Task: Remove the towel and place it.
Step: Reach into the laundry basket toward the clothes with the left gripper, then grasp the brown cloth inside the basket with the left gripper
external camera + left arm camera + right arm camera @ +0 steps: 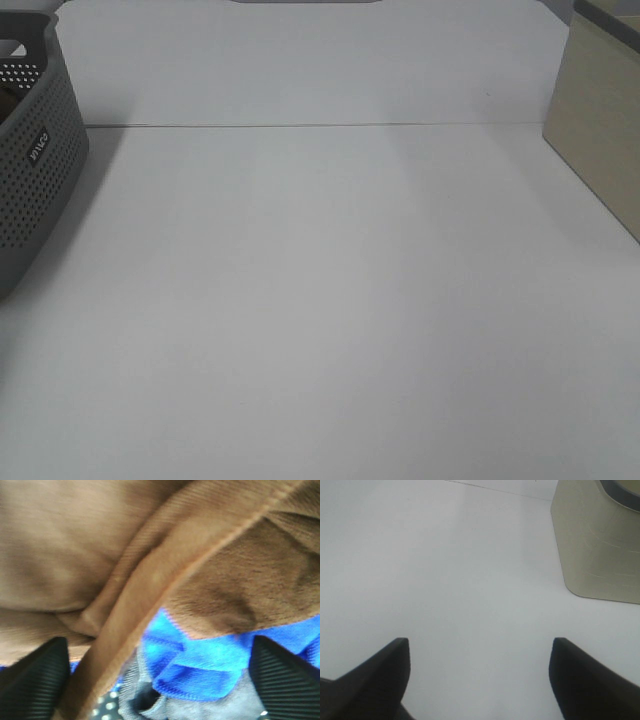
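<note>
The brown towel [150, 545] fills most of the left wrist view, crumpled, with a folded hem running diagonally down between the fingers. My left gripper [160, 685] hovers close over it, open, its black fingers [35, 680] wide apart at either side of the hem. Under the towel lie a blue cloth [200, 665] and a grey cloth [145, 700]. My right gripper [480, 680] is open over the bare white table [445, 580] with nothing between its fingers. Neither gripper shows in the exterior high view, and the towel is hidden there.
A grey perforated basket [35, 170] stands at the far left edge of the white table [330, 300]. A beige box [600, 120] stands at the back right, also near my right gripper as the beige box [600, 545].
</note>
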Controlling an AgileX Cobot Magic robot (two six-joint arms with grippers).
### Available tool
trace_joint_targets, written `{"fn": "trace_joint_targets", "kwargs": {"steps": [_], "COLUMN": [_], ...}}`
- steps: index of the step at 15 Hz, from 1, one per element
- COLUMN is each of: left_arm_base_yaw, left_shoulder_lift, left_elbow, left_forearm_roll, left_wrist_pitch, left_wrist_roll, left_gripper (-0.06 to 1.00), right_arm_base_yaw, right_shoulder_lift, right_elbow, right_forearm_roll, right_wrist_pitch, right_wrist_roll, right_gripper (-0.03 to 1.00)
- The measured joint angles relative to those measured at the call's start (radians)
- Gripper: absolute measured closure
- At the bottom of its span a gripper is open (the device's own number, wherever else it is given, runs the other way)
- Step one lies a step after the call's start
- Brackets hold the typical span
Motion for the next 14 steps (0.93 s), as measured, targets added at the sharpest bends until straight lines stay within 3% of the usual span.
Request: {"fn": "trace_joint_targets", "kwargs": {"steps": [5,9,14], "left_arm_base_yaw": [0.0,0.0,0.0], "left_shoulder_lift": [0.0,0.0,0.001], "left_elbow": [-0.054,-0.066,-0.066], "left_forearm_roll": [0.01,0.001,0.015], "left_wrist_pitch": [0.004,0.004,-0.005], "left_wrist_roll": [-0.076,-0.157,-0.175], "left_gripper": [0.61,0.67,0.7], "right_arm_base_yaw": [0.0,0.0,0.0], "right_shoulder_lift": [0.0,0.0,0.0], "right_elbow": [0.0,0.0,0.0], "right_forearm_roll": [0.0,0.0,0.0], "right_wrist_pitch": [0.0,0.0,0.0], "right_wrist_roll": [0.0,0.0,0.0], "right_gripper": [0.22,0.22,0.22]}}
